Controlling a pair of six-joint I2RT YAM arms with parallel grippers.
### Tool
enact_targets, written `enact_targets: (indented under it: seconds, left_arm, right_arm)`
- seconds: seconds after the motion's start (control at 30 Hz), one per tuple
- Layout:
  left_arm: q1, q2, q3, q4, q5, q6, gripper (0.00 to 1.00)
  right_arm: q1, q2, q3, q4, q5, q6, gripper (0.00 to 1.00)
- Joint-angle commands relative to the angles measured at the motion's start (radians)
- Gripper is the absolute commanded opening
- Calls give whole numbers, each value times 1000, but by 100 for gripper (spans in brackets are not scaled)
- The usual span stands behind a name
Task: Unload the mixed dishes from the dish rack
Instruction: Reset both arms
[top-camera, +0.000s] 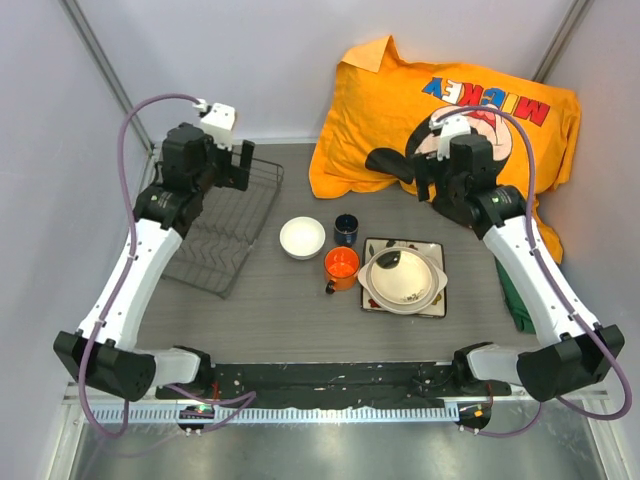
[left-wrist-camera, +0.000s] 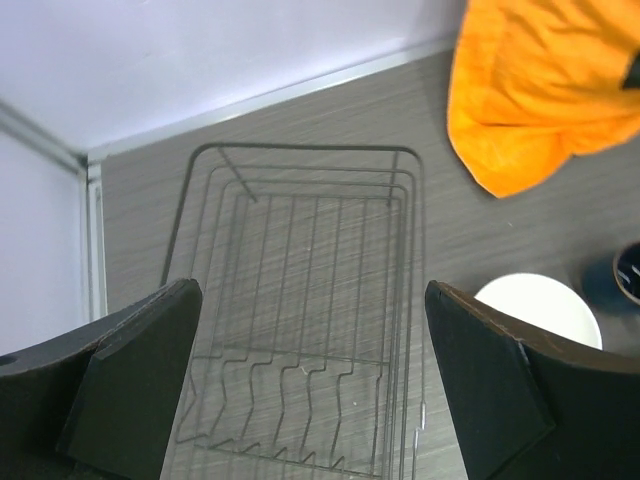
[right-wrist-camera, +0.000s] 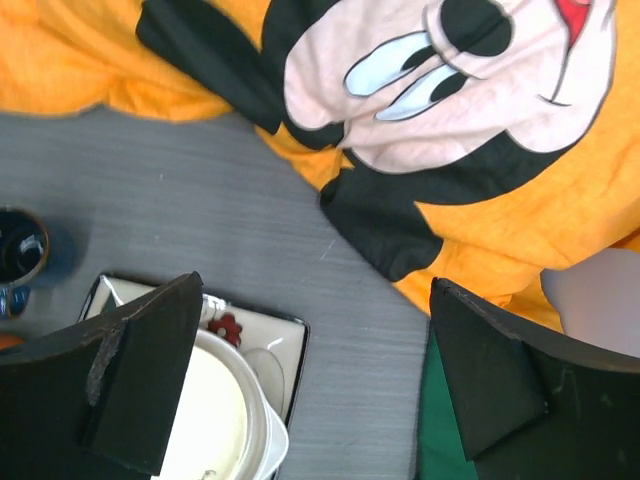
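The dark wire dish rack (top-camera: 226, 226) lies at the left with nothing in it; it also shows in the left wrist view (left-wrist-camera: 300, 300). My left gripper (top-camera: 232, 165) is open and empty above its far end. On the table stand the small white bowl (top-camera: 302, 238), the dark-blue cup (top-camera: 346, 229) and the orange mug (top-camera: 341, 266). The cream round bowl (top-camera: 402, 277) sits on the square flowered plate (top-camera: 434, 304). My right gripper (top-camera: 428, 177) is open and empty, raised behind the plate. The right wrist view shows the bowl (right-wrist-camera: 215, 420) and the plate (right-wrist-camera: 270, 345).
An orange Mickey shirt (top-camera: 440, 110) lies bunched at the back right. A green cloth (top-camera: 515, 295) lies under the right arm. Grey walls close the left, back and right sides.
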Motion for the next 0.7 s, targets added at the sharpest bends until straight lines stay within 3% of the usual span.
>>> enact_targets:
  seconds: [0.0, 0.4, 0.67]
  left_arm:
    - [89, -17, -35, 75, -4, -134, 100]
    - [116, -129, -252, 305, -68, -164, 100]
    - [116, -172, -290, 363, -56, -145, 100]
  right_arm:
    - [-16, -47, 25, 151, 65, 68, 100]
    - [-16, -185, -214, 528, 195, 43, 100]
    - [-16, -193, -241, 570, 162, 62, 100]
